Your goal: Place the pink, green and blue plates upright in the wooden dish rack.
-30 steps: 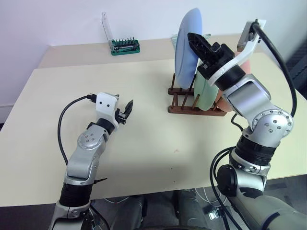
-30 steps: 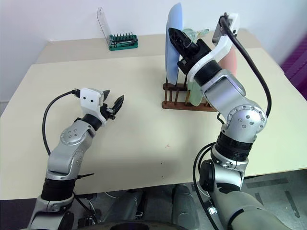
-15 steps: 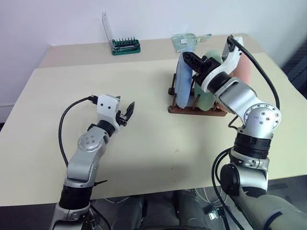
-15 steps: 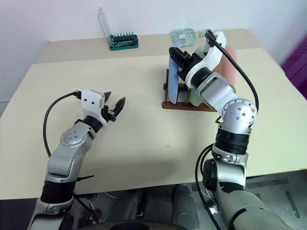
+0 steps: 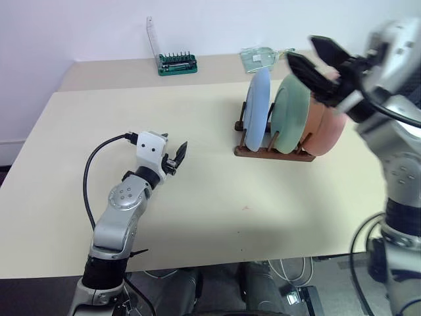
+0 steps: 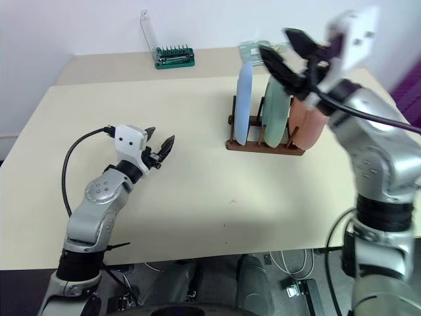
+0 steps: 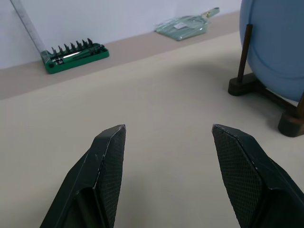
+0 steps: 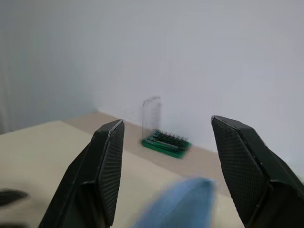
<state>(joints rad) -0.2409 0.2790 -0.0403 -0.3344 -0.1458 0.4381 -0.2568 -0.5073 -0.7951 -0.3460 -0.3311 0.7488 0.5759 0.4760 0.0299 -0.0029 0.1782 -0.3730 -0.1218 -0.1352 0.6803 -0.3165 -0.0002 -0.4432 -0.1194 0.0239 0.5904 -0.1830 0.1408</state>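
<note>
Above the wooden dish rack, right fingers now released from blue plate, left fingers parted, empty.

A broad, matte cream-coloured desk stands against a plain pale bluish-white wall. A second tan desk surface abuts it at the back along the wall. The lighting is even and soft, with faint shadows.
</note>
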